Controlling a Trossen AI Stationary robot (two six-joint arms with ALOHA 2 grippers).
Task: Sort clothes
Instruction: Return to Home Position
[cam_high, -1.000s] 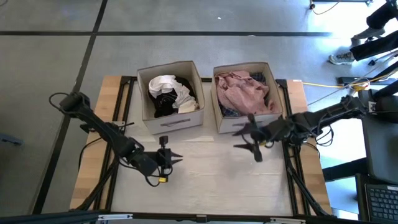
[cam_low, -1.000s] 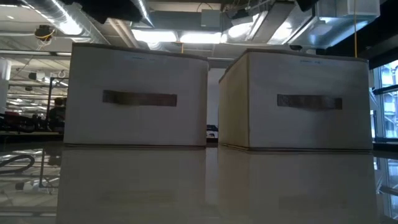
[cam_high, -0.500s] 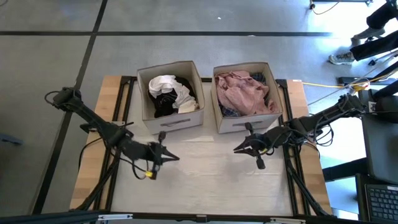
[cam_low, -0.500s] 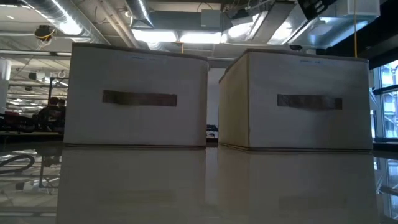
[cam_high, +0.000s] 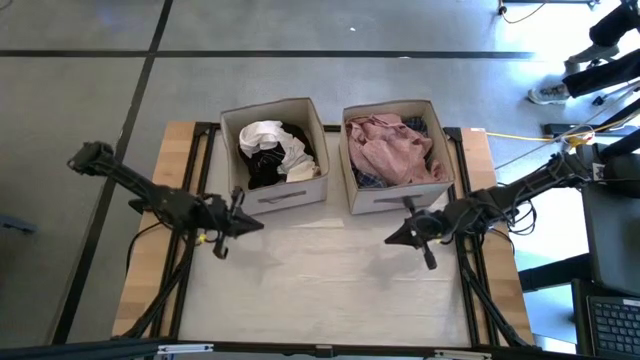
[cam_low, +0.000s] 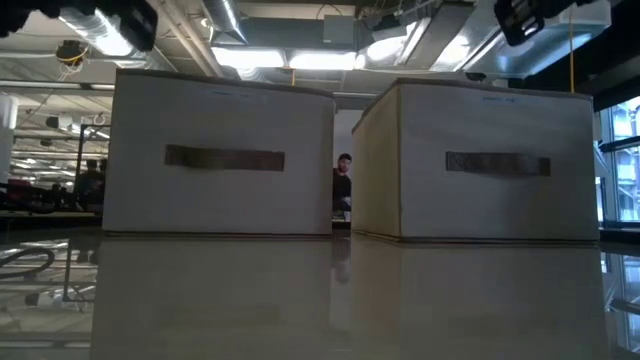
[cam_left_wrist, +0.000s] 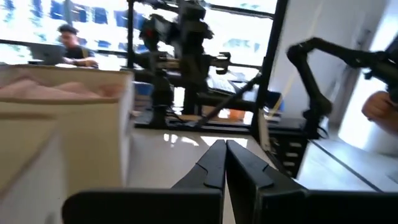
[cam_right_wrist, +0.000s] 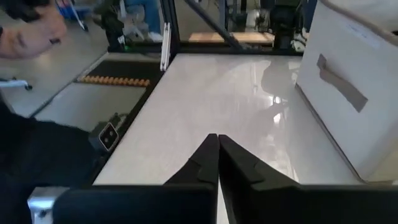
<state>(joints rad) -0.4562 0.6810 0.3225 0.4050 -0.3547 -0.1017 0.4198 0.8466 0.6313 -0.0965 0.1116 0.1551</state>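
Observation:
The clothes lie in two beige fabric boxes at the table's far side. White and black pieces (cam_high: 272, 150) fill the left box (cam_high: 275, 195). Dusty-pink pieces (cam_high: 390, 145) with a bit of blue plaid fill the right box (cam_high: 398, 198). My left gripper (cam_high: 260, 223) hovers shut in front of the left box, pointing toward the table's right; its closed fingertips (cam_left_wrist: 224, 145) hold nothing. My right gripper (cam_high: 389, 240) hovers shut in front of the right box, pointing toward the table's left, with nothing between its fingertips (cam_right_wrist: 217, 138).
The pale tabletop (cam_high: 330, 285) stretches bare in front of both boxes (cam_low: 222, 160) (cam_low: 480, 165). A narrow gap separates the boxes, and a person (cam_low: 343, 180) shows through it in the room behind. Another robot arm (cam_left_wrist: 317, 74) stands beyond the table.
My left gripper has drawn back from the table's middle toward the left and far side, ending in front of the left box, and has turned level. My right gripper has shut from wide open and sunk a little. The clothes have not moved.

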